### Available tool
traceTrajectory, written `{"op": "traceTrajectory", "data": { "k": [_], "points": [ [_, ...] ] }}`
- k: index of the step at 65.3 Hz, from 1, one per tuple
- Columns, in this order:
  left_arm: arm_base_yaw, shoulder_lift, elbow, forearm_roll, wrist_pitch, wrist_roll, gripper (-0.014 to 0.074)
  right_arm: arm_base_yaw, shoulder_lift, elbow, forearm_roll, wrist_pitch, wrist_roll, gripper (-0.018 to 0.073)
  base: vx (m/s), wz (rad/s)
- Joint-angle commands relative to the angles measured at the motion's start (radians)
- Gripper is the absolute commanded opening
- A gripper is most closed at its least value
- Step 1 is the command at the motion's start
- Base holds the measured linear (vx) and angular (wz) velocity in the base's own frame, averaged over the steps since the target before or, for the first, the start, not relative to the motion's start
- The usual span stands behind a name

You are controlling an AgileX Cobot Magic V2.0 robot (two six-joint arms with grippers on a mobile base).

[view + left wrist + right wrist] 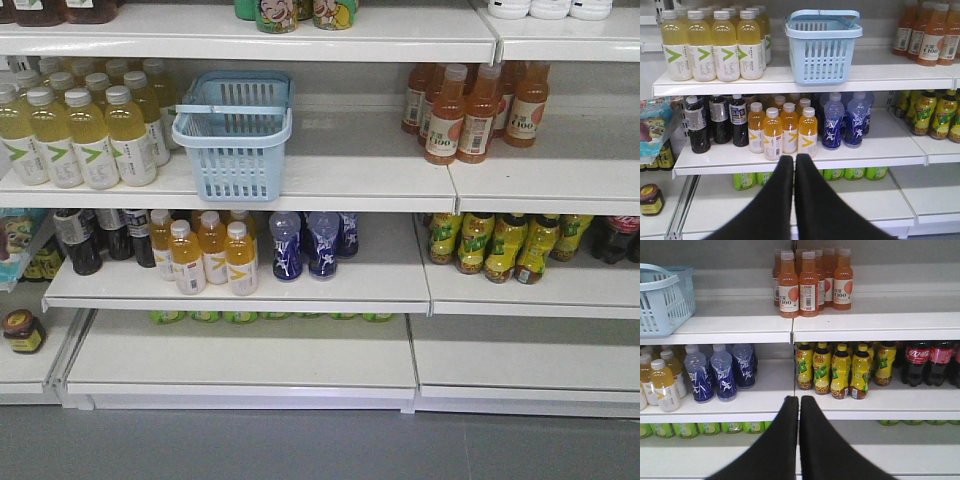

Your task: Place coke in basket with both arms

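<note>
The pale blue basket (236, 160) stands empty on the upper shelf, its hoop handle folded across the top. The left wrist view has the basket (823, 62) at upper centre; the right wrist view has the basket (664, 310) at far left. The coke is at the right of the middle shelf. My left gripper (794, 159) is shut with nothing between its black fingers and hangs in front of the middle shelf, below and left of the basket. My right gripper (799, 400) is also shut and empty, well right of the basket. Neither arm appears in the front view.
Yellow drink bottles (75, 135) stand left of the basket and orange juice bottles (470, 110) to its right. The middle shelf holds small orange bottles (782, 130), blue bottles (845, 122), yellow-green bottles (840, 370) and dark cola bottles with red labels (927, 362).
</note>
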Motion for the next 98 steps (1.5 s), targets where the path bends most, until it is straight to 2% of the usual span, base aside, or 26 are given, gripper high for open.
{"op": "traceTrajectory", "data": {
  "k": [1, 45, 98],
  "points": [
    [-0.002, -0.019, -0.001, -0.011, -0.069, -0.01, -0.0006, -0.005, -0.018, 0.01, -0.014, -0.069, -0.009, -0.0006, 0.28, -0.09],
    [-0.002, -0.019, -0.001, -0.011, -0.069, -0.01, -0.0006, -0.005, -0.018, 0.01, -0.014, -0.069, -0.009, -0.0006, 0.23, -0.03],
    [-0.002, -0.019, -0.001, 0.001, -0.069, 0.001, -0.0006, -0.005, -0.018, 0.01, -0.014, -0.069, -0.009, -0.0006, 0.03, 0.0]
  ]
}}
